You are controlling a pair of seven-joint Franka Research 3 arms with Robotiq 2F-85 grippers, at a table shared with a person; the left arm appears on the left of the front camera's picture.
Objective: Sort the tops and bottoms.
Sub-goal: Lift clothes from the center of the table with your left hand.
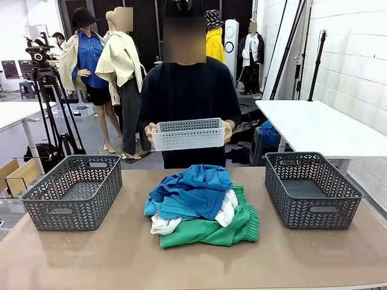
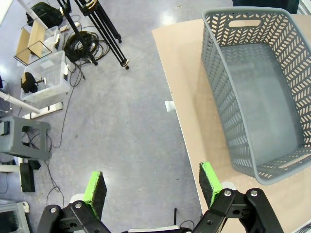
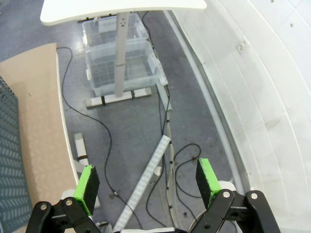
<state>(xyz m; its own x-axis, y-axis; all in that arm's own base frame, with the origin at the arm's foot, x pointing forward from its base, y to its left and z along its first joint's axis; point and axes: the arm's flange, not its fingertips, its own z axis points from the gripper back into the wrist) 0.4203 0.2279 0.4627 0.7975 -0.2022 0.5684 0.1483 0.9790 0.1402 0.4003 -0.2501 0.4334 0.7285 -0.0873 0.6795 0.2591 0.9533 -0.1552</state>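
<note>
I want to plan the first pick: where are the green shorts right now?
In the front view, the green shorts lie mid-table at the bottom of the pile, under the blue shirts, between the left basket and the right basket.

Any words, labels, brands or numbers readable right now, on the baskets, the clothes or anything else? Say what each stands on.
No text can be read.
Left basket, right basket, white basket, tops, shorts: no print, label or number shows.
</note>
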